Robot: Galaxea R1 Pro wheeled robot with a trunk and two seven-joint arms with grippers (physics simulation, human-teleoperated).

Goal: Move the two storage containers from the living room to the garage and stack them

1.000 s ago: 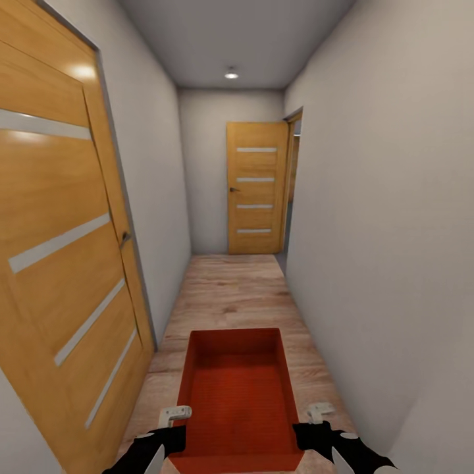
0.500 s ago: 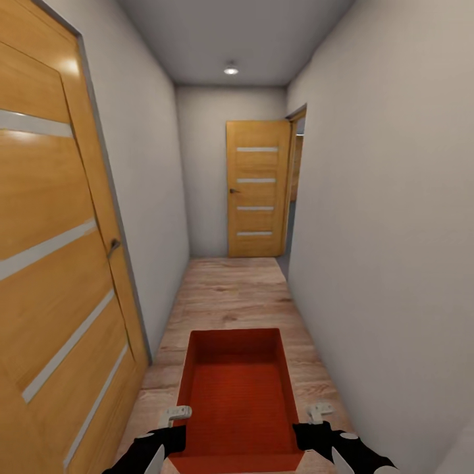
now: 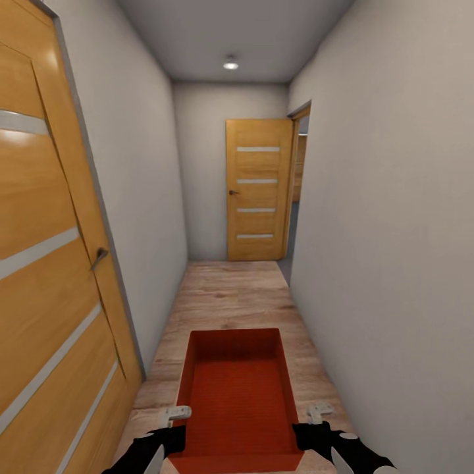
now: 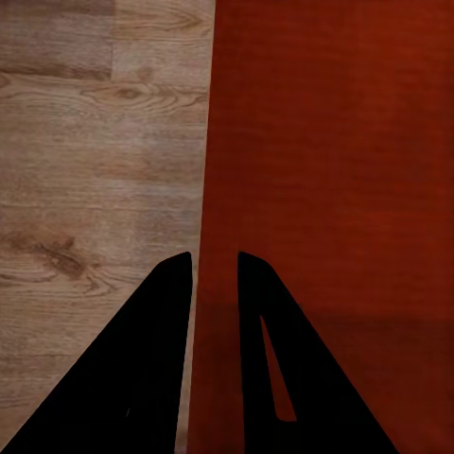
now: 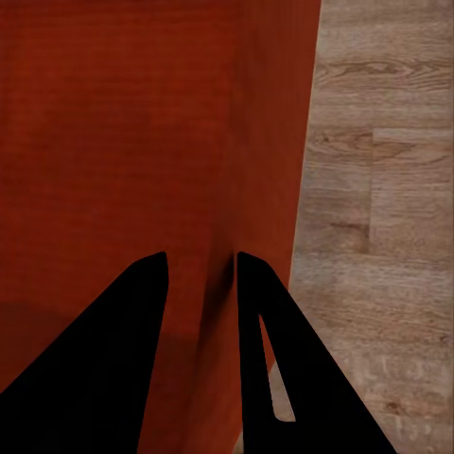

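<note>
Rolling forward down a narrow corridor, the robot has gained a little ground in the last second: the big wooden door on the left wall point(image 3: 46, 263) has slid further out of the head view, its handle point(image 3: 99, 256) now lower and nearer the picture's edge, while the open door at the far end point(image 3: 257, 189) and the open doorway beside it point(image 3: 297, 191) look slightly larger. That is the camera travelling, not the doors moving.

Pale walls close in on both sides, and the wood-plank floor point(image 3: 227, 296) runs ahead, so by that flooring this is not yet the garage and the carrying leg of the task is under way.

One storage container point(image 3: 236, 395) rides in front of the trunk, held level above the planks, in the same spot in the head view as a second ago, which suggests a steady grip. The left hand point(image 3: 172, 421) is pinched on its left long wall, one finger outside and one inside; the right hand point(image 3: 317, 417) clamps the right wall likewise. Each wrist view shows the thin red wall between the dark fingers.
</note>
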